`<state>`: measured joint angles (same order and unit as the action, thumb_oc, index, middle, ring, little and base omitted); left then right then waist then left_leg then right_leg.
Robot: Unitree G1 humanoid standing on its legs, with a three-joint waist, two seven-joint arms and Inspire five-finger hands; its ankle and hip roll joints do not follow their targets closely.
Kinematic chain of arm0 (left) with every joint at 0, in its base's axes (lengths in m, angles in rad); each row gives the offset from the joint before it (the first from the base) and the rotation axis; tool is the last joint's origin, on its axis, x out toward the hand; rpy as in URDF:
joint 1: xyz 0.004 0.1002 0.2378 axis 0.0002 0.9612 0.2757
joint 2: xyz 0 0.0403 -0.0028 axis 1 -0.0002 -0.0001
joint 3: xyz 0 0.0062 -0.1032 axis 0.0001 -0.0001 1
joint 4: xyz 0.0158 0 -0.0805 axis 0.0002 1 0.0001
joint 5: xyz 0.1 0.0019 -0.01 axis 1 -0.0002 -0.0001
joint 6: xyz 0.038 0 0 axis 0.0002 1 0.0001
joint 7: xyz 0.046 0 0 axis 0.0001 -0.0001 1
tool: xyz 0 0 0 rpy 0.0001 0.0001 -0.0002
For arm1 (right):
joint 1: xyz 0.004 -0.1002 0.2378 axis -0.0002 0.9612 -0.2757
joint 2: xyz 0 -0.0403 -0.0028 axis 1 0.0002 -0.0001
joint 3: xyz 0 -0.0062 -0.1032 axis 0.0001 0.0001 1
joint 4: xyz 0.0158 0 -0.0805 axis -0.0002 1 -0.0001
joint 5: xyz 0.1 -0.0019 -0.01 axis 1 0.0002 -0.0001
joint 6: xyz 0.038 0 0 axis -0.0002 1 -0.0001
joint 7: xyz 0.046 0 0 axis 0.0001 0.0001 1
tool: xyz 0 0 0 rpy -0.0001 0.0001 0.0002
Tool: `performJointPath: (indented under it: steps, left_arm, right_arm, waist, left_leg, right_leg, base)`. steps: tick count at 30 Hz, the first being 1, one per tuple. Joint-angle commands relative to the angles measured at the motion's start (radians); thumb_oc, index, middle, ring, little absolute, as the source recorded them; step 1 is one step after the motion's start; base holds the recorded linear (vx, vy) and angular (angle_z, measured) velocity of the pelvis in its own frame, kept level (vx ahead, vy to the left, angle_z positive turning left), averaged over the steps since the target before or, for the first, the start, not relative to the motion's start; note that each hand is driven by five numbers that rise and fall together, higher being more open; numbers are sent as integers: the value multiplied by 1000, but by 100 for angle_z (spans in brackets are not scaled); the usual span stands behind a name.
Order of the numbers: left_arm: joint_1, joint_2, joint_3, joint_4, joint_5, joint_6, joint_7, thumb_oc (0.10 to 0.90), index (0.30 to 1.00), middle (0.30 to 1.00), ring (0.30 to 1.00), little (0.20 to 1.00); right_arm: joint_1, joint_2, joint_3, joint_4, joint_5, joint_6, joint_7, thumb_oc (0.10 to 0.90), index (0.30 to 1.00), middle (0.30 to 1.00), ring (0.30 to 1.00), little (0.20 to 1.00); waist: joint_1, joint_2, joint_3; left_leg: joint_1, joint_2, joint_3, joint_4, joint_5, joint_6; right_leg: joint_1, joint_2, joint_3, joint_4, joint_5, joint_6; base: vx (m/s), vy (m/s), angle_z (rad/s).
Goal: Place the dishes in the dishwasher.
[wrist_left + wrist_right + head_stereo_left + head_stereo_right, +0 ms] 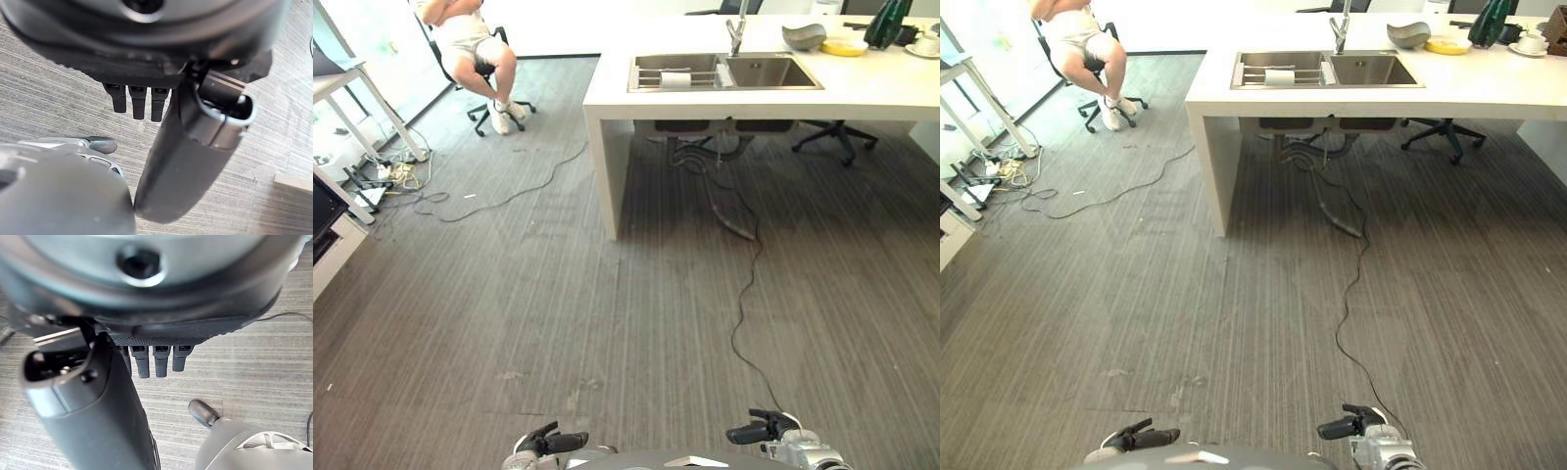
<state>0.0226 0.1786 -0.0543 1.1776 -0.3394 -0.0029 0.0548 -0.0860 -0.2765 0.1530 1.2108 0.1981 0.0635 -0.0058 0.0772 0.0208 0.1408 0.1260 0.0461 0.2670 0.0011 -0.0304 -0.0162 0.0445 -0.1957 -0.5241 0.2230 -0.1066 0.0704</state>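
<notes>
Both arms low at the near edge, left robot hand [551,443] and right robot hand [762,430] with fingers relaxed, holding nothing, over grey carpet [607,313]. Dishes far off on the white worktop [862,88]: grey bowl [803,36], yellow plate [845,46], cup [926,43], right of the sink [724,71]. Person on chair [470,44] far left.

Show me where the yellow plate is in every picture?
Left eye view: yellow plate far up on the white counter, right of the sink.
Right eye view: same plate, again right of the sink.
Left wrist view: not there.
Right wrist view: not there.
Shared landmark: the sink.
</notes>
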Motion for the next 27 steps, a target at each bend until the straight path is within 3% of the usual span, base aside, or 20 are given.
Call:
performJointPath:
  steps: [1,3,4,5,7,10,11,14,16,17,19,20,21,22,23,25,26,27]
  left_arm:
    - [-54,35,-20,-30,22,-32,13,800,900,900,900,900]
    - [-62,47,-18,-40,8,-30,26,800,900,900,900,900]
    - [-60,49,-16,-50,0,-30,29,800,900,900,900,900]
    - [-57,53,-15,-58,-4,-30,29,800,900,900,900,900]
    - [-60,60,-18,-83,-11,-33,26,800,900,900,900,900]
    - [-81,77,-17,-100,-11,-34,27,800,900,900,900,900]
    - [-85,81,-14,-102,-12,-36,29,800,900,900,900,900]
    - [-84,89,-6,-120,-21,-38,24,800,900,900,900,900]
    - [-79,97,-6,-136,-27,-38,22,800,900,900,900,900]
    - [-68,114,-7,-177,-39,-35,20,800,900,900,900,900]
    - [-73,140,-1,-259,-66,-38,34,800,900,900,900,900]
    - [-77,154,2,-292,-79,-39,47,800,900,900,900,900]
    - [-82,169,6,-330,-92,-44,53,800,900,900,900,900]
    - [-82,170,6,-332,-92,-42,54,800,900,900,900,900]
    - [-83,190,8,-451,-116,-61,64,800,900,900,900,900]
    - [-56,227,36,-606,-128,-67,68,800,900,900,900,900]
    - [-46,246,49,-677,-133,-77,65,800,900,900,900,900]
    - [-32,267,63,-737,-131,-75,62,800,900,900,900,900]
  right_arm:
    - [-91,1,35,-24,5,-30,-5,800,900,900,900,900]
    - [-105,7,37,-45,11,-28,-6,800,900,900,900,900]
    - [-107,10,38,-54,14,-27,-7,800,900,900,900,900]
    - [-106,11,43,-67,12,-26,-6,800,900,900,900,900]
    - [-104,4,52,-100,10,-26,-10,800,900,900,900,900]
    - [-101,-4,40,-128,14,-21,-13,800,900,900,900,900]
    - [-99,-4,39,-131,13,-21,-13,800,900,900,900,900]
    - [-76,5,32,-117,23,-22,-7,800,900,900,900,900]
    - [-67,6,27,-112,30,-19,-8,800,900,900,900,900]
    - [-59,12,28,-100,44,-20,-11,800,900,900,900,900]
    - [-61,9,28,-104,66,-25,-23,800,900,900,900,900]
    - [-68,1,20,-103,82,-26,-36,800,900,900,900,900]
    - [-76,-3,15,-99,88,-24,-41,800,900,900,900,900]
    - [-77,-2,14,-98,88,-24,-41,800,900,900,900,900]
    - [-77,-7,9,-89,91,-22,-41,800,900,900,900,900]
    - [-70,-6,1,-93,92,-27,-38,800,900,900,900,900]
    - [-66,-11,-6,-98,94,-32,-36,800,900,900,900,900]
    - [-61,-8,-9,-101,94,-34,-32,800,900,900,900,900]
  waist:
    - [-1,-23,27]
    - [-3,-24,55]
    - [-3,-27,58]
    - [-5,-30,58]
    - [-10,-32,68]
    - [-19,-37,78]
    - [-24,-40,79]
    - [-40,-57,57]
    - [-46,-53,46]
    - [-37,-54,41]
    - [11,-66,81]
    - [30,-78,103]
    - [48,-86,122]
    - [49,-84,123]
    - [95,-94,142]
    - [147,-114,150]
    - [174,-120,152]
    - [196,-126,150]
  left_leg:
    - [-32,-29,-26,79,-120,21]
    - [-15,-37,-22,86,-143,38]
    - [-1,-42,-21,81,-151,41]
    - [23,-45,-35,72,-175,37]
    - [39,-42,-54,59,-183,23]
    - [56,-19,-77,47,-201,-18]
    - [68,-18,-79,45,-212,-22]
    - [123,-5,-103,86,-276,-25]
    - [122,16,-115,142,-272,-34]
    - [46,79,-124,387,-192,-61]
    - [-124,131,-162,733,-43,-88]
    - [-201,154,-147,857,-17,-93]
    - [-258,175,-127,904,-24,-91]
    - [-261,179,-129,910,-27,-91]
    - [-351,150,-110,826,-76,-81]
    - [-426,117,-101,646,-96,-68]
    - [-458,121,-95,498,-81,-69]
    - [-446,98,-106,319,-14,-74]
  right_leg:
    - [-95,-100,33,219,19,126]
    - [-169,-135,30,320,86,151]
    - [-178,-136,16,278,100,147]
    - [-179,-126,27,223,86,156]
    - [-195,-102,37,60,120,148]
    - [-223,-129,32,-166,199,170]
    - [-237,-138,37,-172,216,175]
    - [-254,-105,50,-94,186,154]
    - [-255,-79,48,-60,158,137]
    - [-220,-10,32,-26,91,78]
    - [-143,53,-6,-62,50,25]
    - [-109,75,-24,-90,30,5]
    - [-80,93,-35,-111,8,-11]
    - [-80,97,-35,-111,7,-12]
    - [-18,108,-48,-143,-18,-10]
    - [20,123,-53,-181,-30,6]
    - [40,131,-60,-201,-36,19]
    - [58,137,-58,-213,-38,25]
  base:
    - [37,187,-7]
    - [116,116,-22]
    - [292,21,-32]
    - [349,-12,-27]
    - [306,-62,-14]
    - [372,-87,9]
    - [497,-10,17]
    - [613,11,30]
    - [547,-133,39]
    - [543,-310,47]
    - [465,-396,54]
    - [239,-286,19]
    - [144,-169,2]
    - [355,-42,5]
    - [388,49,5]
    - [479,102,31]
    - [423,162,19]
    - [415,186,-7]
